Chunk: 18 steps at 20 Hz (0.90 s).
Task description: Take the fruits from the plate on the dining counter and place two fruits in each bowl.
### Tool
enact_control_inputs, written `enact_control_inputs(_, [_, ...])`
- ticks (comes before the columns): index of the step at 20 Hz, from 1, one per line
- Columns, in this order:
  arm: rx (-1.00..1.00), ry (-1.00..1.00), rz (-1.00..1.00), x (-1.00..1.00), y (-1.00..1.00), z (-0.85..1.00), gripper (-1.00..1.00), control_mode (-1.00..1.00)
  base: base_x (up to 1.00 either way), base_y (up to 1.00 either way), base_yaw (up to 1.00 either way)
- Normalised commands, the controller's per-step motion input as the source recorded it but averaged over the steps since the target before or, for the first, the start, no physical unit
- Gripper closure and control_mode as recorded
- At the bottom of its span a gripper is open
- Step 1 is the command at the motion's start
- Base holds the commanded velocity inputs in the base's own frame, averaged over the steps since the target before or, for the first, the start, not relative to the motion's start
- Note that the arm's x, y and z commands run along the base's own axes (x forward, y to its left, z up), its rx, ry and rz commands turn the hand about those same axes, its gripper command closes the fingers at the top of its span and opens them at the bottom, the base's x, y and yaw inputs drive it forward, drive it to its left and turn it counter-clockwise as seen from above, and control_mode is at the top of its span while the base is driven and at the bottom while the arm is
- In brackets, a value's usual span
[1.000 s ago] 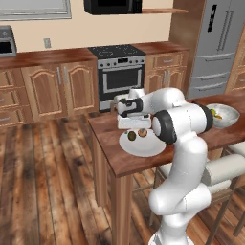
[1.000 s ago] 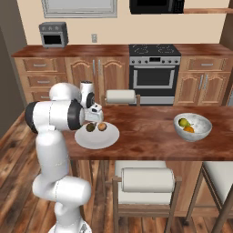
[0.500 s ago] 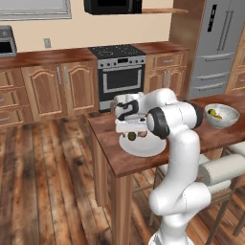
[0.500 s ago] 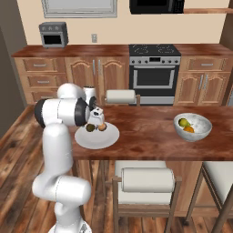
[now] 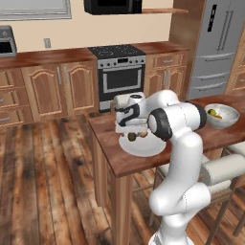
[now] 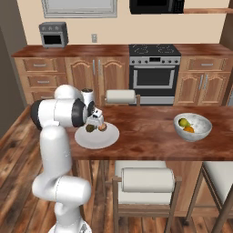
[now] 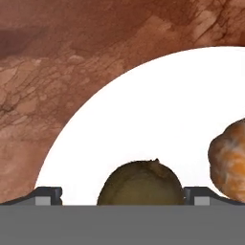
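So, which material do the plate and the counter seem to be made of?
The plate looks like glazed ceramic: plain, smooth and white, though plastic is possible. The dining counter looks like polished reddish-brown stone, with mottled veining and a soft sheen.

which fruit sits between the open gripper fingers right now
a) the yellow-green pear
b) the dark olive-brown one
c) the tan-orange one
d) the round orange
b) In the hand view the dark olive-brown fruit lies centred between the two fingertips of the open gripper on the plate, while the tan-orange fruit sits off to one side, outside the fingers.
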Motion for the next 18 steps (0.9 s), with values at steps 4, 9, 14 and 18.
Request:
enact_control_inputs(4, [0.07,-0.07,0.0,-0.38,-0.18,0.0,-1.0,-1.0,0.0,0.0,0.0])
enact_control_inputs(9, [0.0,0.01,0.0,0.11,-0.09,0.09,-1.0,-1.0,0.0,0.0,0.0])
enact_control_inputs(14, [-0.05,0.05,0.0,0.41,0.06,0.12,-1.0,-1.0,0.0,0.0,0.0])
enact_control_inputs(18, [-0.03,0.09,0.0,0.18,0.17,0.02,-1.0,-1.0,0.0,0.0,0.0])
